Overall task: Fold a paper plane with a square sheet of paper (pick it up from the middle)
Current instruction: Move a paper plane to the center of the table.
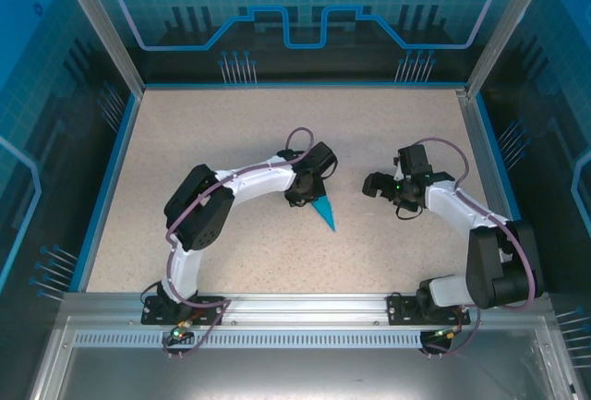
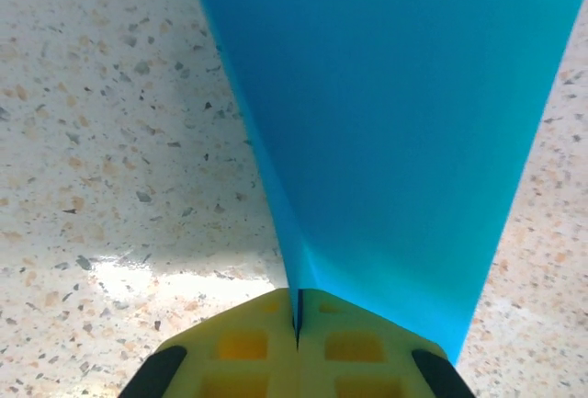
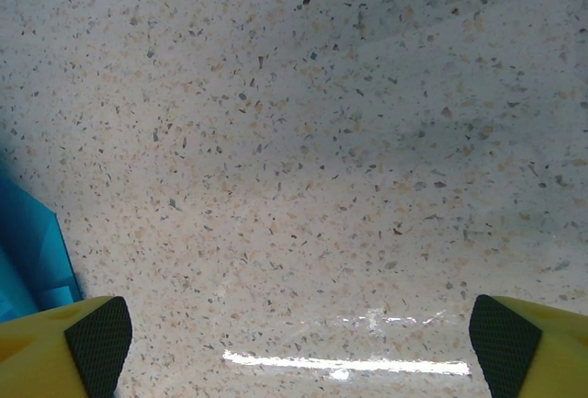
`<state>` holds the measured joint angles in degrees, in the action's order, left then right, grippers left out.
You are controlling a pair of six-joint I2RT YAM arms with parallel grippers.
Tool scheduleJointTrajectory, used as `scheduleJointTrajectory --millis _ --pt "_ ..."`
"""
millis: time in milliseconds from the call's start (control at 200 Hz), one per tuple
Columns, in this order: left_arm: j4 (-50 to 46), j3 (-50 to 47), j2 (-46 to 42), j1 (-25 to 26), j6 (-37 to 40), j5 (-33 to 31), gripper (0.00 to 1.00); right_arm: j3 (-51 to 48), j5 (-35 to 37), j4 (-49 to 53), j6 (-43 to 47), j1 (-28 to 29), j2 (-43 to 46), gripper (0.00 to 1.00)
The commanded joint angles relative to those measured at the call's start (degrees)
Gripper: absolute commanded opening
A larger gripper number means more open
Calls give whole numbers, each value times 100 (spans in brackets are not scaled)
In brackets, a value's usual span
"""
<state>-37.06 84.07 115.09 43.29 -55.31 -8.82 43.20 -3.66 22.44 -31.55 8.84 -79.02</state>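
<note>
Plane (image 1: 324, 213) edge — L gripper (image 2: 297, 324) pinching (mid table (image 1: 203, 132)).

Paper plane (image 1: 324, 213) at left tool (image 1: 305, 198), speckled table (image 1: 231, 132)

Lab cell: blue printed enclosure walls (image 1: 305, 12)

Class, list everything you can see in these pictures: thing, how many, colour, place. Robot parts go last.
table: one, speckled beige, under everything
walls: three, blue patterned, around the table
rail: one, silver, near edge
paper plane: one, cyan-blue, middle of the table
arms: two, white and black, bolted at the rail
left claw: one, yellow-tipped, shut on the paper plane
right claw: one, yellow-tipped, open, right of the plane
</note>
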Motion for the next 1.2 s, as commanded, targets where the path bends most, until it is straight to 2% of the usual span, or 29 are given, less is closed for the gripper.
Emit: scheduleJointTrajectory --millis 0,150,310,435,550,625,780,1010,1195 --pt "194 -53 -684 -28 242 -155 1 -118 -185 -109 -101 -95 194 98" --pt "586 -308 -1330 -87 759 88 2 -249 -334 -353 -167 -101 477 97" --pt "1808 -872 -1603 -512 1135 1414 4 -248 -674 -546 -82 -97 872 97" --pt "2994 -1192 -1374 -784 1096 2502 3 -200 -1179 -616 -128 -80 1084 96" --pt "3827 -1303 -898 -905 844 3109 3 -303 -1524 -776 -299 49 1133 95" --pt "4178 -1311 -555 -943 717 3371 3 -339 -1475 -809 -392 251 1131 93" --pt "4542 -1376 -86 -980 530 3580 3 -202 -1212 -805 -500 776 900 87" --pt "4725 -1683 144 -1056 469 3571 2 303 -794 -783 -514 1447 59 66" --pt "4733 -1925 161 -1116 503 3500 2 682 -662 -851 -479 1664 -607 60"
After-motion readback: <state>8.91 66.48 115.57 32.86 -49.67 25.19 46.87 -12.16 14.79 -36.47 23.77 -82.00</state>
